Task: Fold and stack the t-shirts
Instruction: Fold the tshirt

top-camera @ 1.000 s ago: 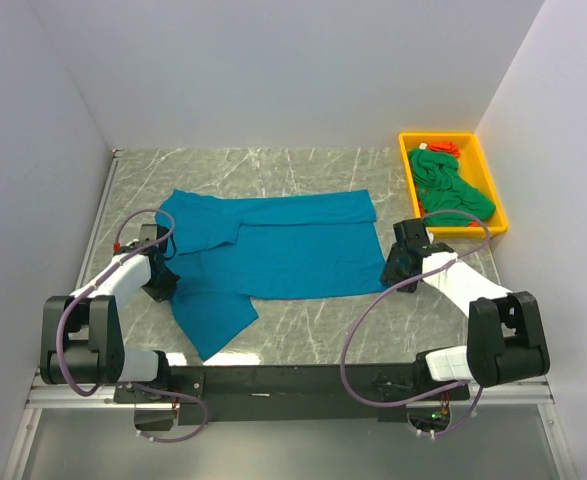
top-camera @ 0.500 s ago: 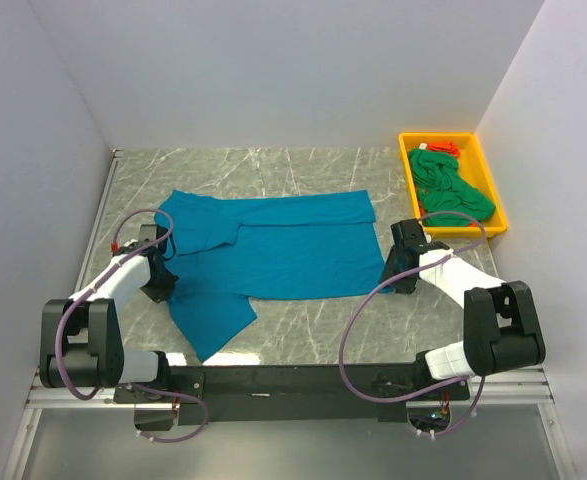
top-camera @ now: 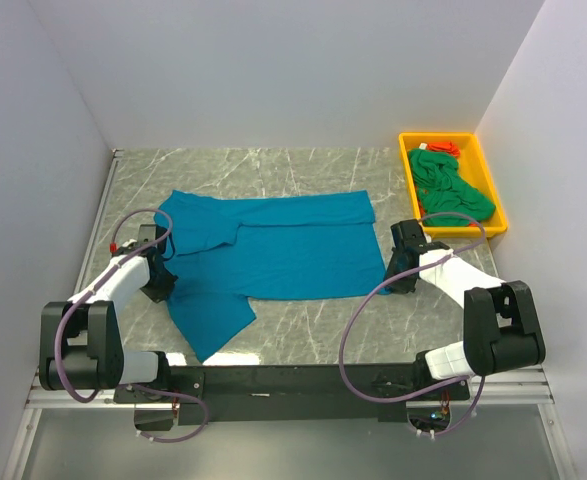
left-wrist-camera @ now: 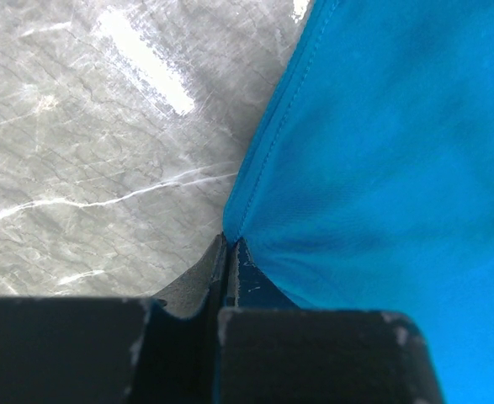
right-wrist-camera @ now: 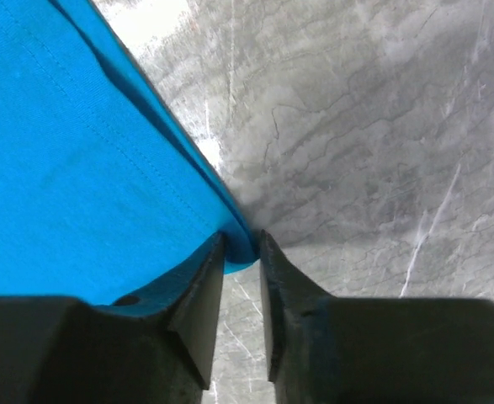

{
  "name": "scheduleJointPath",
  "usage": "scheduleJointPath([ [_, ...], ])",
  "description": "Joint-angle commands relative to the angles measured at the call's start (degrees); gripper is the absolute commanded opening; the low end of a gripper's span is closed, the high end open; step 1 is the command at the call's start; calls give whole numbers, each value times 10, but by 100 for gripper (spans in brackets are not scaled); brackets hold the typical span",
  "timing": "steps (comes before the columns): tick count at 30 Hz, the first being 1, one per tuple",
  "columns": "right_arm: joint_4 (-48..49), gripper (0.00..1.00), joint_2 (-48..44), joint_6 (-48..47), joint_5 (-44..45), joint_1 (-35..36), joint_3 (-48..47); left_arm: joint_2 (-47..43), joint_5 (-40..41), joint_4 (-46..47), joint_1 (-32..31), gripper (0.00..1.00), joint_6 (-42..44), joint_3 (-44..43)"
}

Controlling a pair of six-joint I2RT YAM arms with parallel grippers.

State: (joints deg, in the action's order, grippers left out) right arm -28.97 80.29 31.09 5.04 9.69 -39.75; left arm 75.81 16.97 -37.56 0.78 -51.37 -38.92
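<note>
The teal-blue t-shirt (top-camera: 273,250) lies spread on the marble table, its top part folded over and one sleeve pointing toward the near edge. My left gripper (top-camera: 159,284) is at the shirt's left edge; in the left wrist view it (left-wrist-camera: 228,244) is shut on the hem of the shirt (left-wrist-camera: 381,151). My right gripper (top-camera: 393,276) is at the shirt's near right corner; in the right wrist view it (right-wrist-camera: 241,246) has the jaws closing on the corner of the shirt (right-wrist-camera: 78,160). The bright green t-shirt (top-camera: 453,190) and the red-orange piece (top-camera: 446,148) lie in the bin.
The yellow plastic bin (top-camera: 496,190) stands at the back right against the right wall. White walls close in the left, back and right sides. Bare marble (top-camera: 313,320) shows in front of the shirt, and the black arm rail (top-camera: 293,380) runs along the near edge.
My right gripper has barely moved, but its jaws have drawn closer together. The left arm and the shirt have barely moved.
</note>
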Motion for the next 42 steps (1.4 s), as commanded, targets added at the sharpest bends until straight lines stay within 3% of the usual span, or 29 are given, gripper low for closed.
scheduleJointPath([
  [1,-28,25,3,9,7,-4,-1,-18,18,-8,4,1,-6,-5],
  [6,-46,0,-3,11,18,-4,-6,-28,22,-15,4,1,-10,-8],
  [16,-84,0,-17,8,23,-4,-60,-32,3,-31,27,1,19,-53],
  [42,-129,0,117,5,40,-10,-273,162,-16,-52,30,1,86,-295],
])
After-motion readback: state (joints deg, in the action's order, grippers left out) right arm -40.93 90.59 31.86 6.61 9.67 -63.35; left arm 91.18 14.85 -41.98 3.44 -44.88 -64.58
